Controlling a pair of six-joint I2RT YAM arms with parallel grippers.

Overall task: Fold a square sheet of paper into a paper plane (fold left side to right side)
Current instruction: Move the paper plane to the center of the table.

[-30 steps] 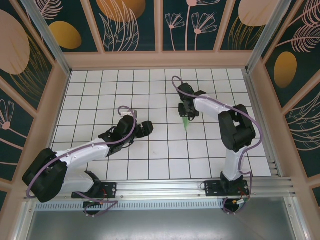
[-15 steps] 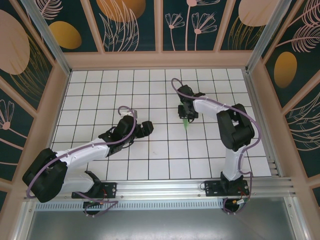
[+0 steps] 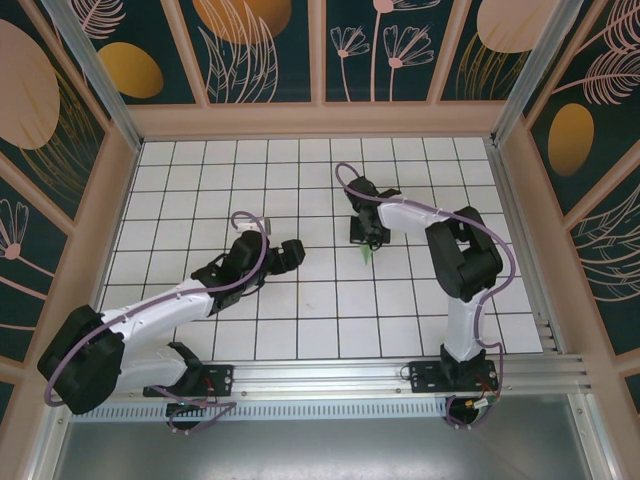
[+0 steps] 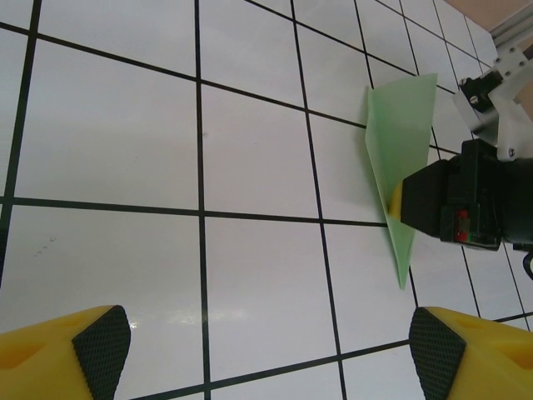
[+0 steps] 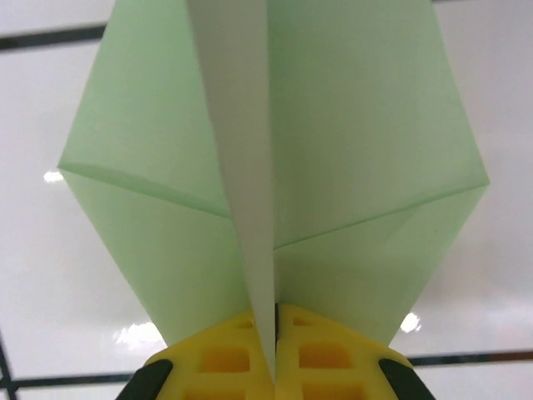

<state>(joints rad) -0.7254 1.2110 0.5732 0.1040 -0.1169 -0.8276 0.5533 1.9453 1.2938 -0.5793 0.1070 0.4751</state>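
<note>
1. Since a second ago the left arm (image 3: 160,305) has swung slightly to the left. The right arm (image 3: 455,250) has carried the paper plane (image 3: 367,256) a little leftward and toward the near edge, so less green shows from above.
2. The left gripper (image 3: 290,255) hovers over the bare bench (image 3: 200,180), left of the paper and apart from it. It is released and holds nothing. In its own wrist view its yellow fingertips (image 4: 100,337) sit far apart.
3. The paper plane lies just right of the bench's centre, under the right gripper. It is pale green, already folded to a point, with two flaps spreading from a raised middle ridge. I cannot tell whether its tip touches the bench.
4. The right gripper (image 3: 368,232) is clenched on that middle ridge, its fingers (image 5: 225,362) pressed together with the crease pinched between them.
5. Judging by the shape, the left-to-right fold looks done and this is a late step, holding or setting down the finished dart. The next move probably calls for lowering it gently and letting go without crushing the crease, or for the left gripper to come in and steady a flap.
6. Count: one paper plane, two arms, two grippers, one bench.
</note>
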